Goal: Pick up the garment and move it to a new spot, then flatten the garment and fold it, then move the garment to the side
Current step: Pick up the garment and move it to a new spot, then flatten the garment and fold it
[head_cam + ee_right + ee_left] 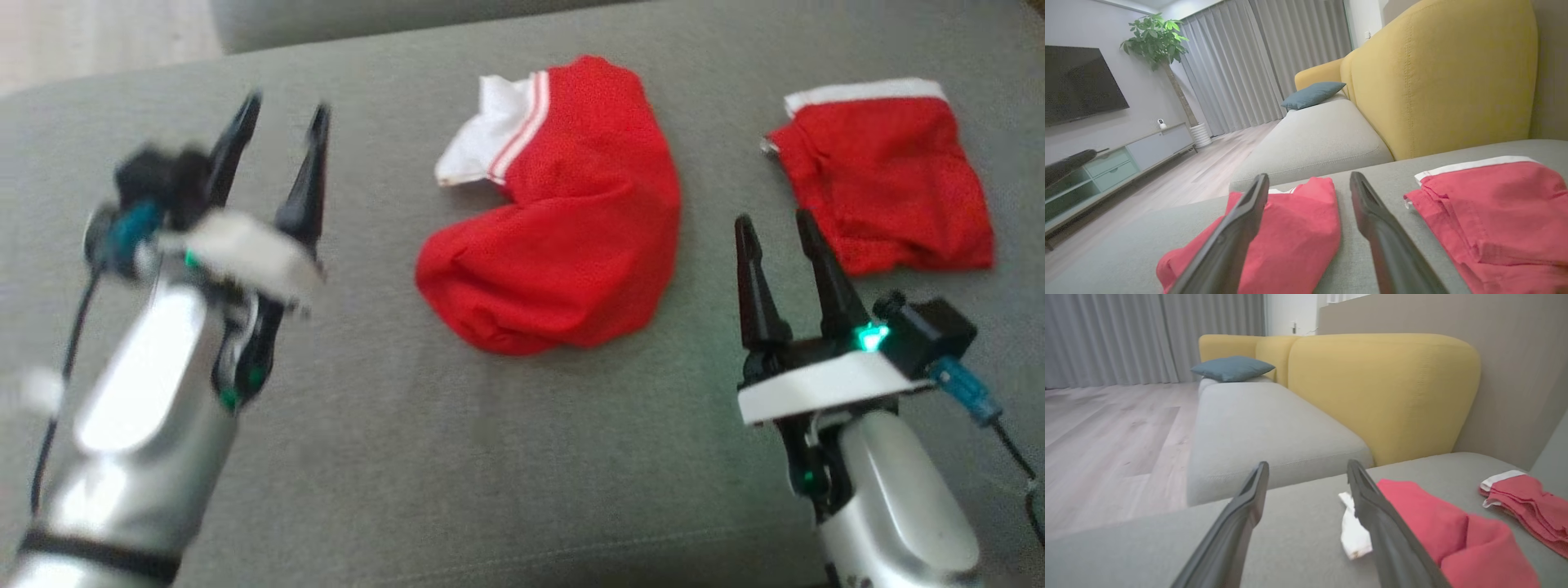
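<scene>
While both hands hang clear of the cloth, the crumpled red knit garment with a white striped collar (pixel 571 237) lies in a rounded heap at the middle of the grey fabric sofa seat (pixel 490 474), between the two arms.

Left hand (pixel 287 104): fingers spread wide, nothing between them, well apart from the garment on its left; blurred in the head view. Right hand (pixel 773 216): also spread wide and empty, to the garment's right, near it but not touching.

Handling, as judged: light, limp, thin sportswear cloth. It has no stiffness and will sag from any pinch point. Not fragile. The weave looks slightly textured, so slip should be modest. The heap is doubled over itself, so one pinch may lift only the top layer. Best holds look like the white collar flap (pixel 482 135) jutting out at the upper left, or the rolled lower edge. Two corners, one per hand, would help it spread flat.

Around: a second red garment with a white band (pixel 890 188), lying flatter, sits at the right just beyond the right hand's fingertips, apart from the heap and easy to snag by mistake. The seat looks soft and should give under pressing fingers. Yellow upholstered backrest (pixel 1384 396) and blue cushion (pixel 1232 368) are far off; nothing blocks the approach
</scene>
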Controlling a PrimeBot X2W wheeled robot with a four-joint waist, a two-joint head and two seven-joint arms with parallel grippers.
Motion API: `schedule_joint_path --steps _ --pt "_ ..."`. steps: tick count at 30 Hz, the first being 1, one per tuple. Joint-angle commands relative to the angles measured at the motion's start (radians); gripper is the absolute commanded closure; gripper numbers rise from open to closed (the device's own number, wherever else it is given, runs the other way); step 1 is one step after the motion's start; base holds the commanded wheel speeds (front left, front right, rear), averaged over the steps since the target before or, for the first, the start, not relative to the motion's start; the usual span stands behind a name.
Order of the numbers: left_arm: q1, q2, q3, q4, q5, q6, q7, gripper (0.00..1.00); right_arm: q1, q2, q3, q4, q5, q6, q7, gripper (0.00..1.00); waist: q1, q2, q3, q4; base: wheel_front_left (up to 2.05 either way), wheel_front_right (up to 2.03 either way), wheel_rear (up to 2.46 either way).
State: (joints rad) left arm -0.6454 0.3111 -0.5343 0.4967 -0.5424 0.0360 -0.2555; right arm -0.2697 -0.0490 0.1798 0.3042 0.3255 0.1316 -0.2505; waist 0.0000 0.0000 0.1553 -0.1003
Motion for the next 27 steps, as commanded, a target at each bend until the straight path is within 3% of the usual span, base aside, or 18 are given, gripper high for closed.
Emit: schedule_joint_path --steps 1,5,12,19,27 --pt "0.008 0.044 0.059 -0.057 0.020 0.013 -0.006 0.00 0.004 -0.001 0.021 -0.027 -0.017 -0.001 -0.001 0.00 0.0000 0.0000 -0.035 0.042 0.00 0.00 0.00" --pt "0.185 0.045 0.144 -0.193 0.078 0.045 -0.006 0.00 0.036 -0.001 0.011 -0.036 -0.062 -0.001 0.025 0.00 0.0000 0.0000 -0.059 0.083 0.00 0.00 0.00" --pt "0.445 -0.044 0.310 -0.396 0.174 0.063 -0.006 0.00 0.087 -0.001 -0.015 -0.052 -0.076 -0.001 0.043 0.00 0.0000 0.0000 -0.092 0.113 0.00 0.00 0.00" --pt "0.538 -0.138 0.379 -0.444 0.261 -0.002 -0.006 0.00 0.107 -0.001 -0.025 -0.053 -0.069 -0.001 0.048 0.00 0.0000 0.0000 -0.108 0.125 0.00 0.00 0.00" --pt "0.537 -0.193 0.408 -0.420 0.310 -0.070 -0.006 0.00 0.083 -0.001 -0.006 -0.065 -0.100 -0.001 0.068 0.00 0.0000 0.0000 -0.101 0.165 0.00 0.00 0.00"
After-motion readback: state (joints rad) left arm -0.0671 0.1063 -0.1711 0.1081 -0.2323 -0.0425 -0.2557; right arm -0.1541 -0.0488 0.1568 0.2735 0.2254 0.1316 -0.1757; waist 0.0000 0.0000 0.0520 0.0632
